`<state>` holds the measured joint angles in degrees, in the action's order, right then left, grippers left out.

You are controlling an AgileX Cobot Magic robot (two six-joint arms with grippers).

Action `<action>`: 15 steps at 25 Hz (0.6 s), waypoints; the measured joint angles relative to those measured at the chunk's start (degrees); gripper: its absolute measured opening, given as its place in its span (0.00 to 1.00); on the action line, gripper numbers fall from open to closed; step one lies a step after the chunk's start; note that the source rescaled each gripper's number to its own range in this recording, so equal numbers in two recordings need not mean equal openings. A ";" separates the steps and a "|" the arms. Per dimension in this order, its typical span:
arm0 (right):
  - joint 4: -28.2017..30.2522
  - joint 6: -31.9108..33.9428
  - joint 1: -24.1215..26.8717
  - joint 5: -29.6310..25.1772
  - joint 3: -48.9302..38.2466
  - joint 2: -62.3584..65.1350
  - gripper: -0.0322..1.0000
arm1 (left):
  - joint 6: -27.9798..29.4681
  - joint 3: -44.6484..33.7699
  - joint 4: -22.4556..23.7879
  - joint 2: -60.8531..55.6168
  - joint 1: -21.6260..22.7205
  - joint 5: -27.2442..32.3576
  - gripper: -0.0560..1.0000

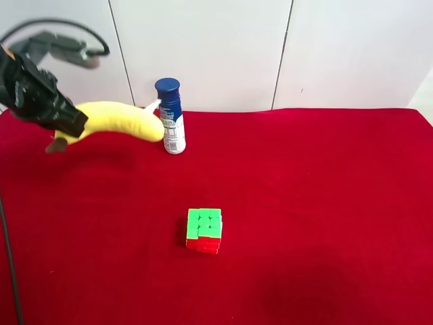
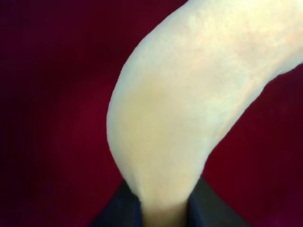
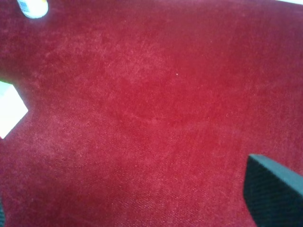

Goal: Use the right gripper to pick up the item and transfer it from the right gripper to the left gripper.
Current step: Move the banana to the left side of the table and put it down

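Observation:
The yellow plush banana point(image 1: 118, 119) hangs in the air at the far left, above the red cloth, with its white tag point(image 1: 150, 106) near the bottle. The black left gripper point(image 1: 67, 126), on the arm at the exterior high view's left, is shut on the banana's end. In the left wrist view the banana point(image 2: 189, 94) fills the picture, pinched between the two dark fingers of the left gripper point(image 2: 163, 213). The right gripper point(image 3: 137, 210) shows only in the right wrist view. One black finger point(image 3: 274, 189) is at one edge and a sliver is at the other, wide apart, with only red cloth between.
A blue-capped white bottle point(image 1: 171, 116) stands upright just right of the banana; its base shows in the right wrist view point(image 3: 33, 7). A green-and-red puzzle cube point(image 1: 203, 230) sits mid-table, with its pale face in the right wrist view point(image 3: 10, 109). A red cloth point(image 1: 325, 203) covers the table.

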<state>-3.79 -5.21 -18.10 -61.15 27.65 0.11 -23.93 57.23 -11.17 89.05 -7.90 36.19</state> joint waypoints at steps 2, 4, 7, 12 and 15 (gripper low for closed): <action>0.00 0.00 0.00 0.00 0.00 0.00 1.00 | -0.38 -3.35 -0.12 1.74 0.66 -3.33 0.05; 0.00 0.00 0.00 0.00 0.00 0.00 1.00 | -0.62 -6.91 -0.12 3.46 0.84 -7.30 0.05; 0.00 0.00 0.00 0.00 0.00 0.00 1.00 | -0.81 -11.01 -0.17 5.92 0.85 -12.86 0.05; 0.00 0.00 0.00 0.00 0.00 0.00 1.00 | -0.76 -12.13 -0.17 10.23 0.92 -16.30 0.05; 0.00 0.00 0.00 0.00 0.00 0.00 1.00 | -0.64 -12.18 -0.23 11.21 0.92 -16.73 0.05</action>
<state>-3.79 -5.21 -18.10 -61.15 27.65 0.11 -24.58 45.06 -11.40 100.26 -6.99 19.46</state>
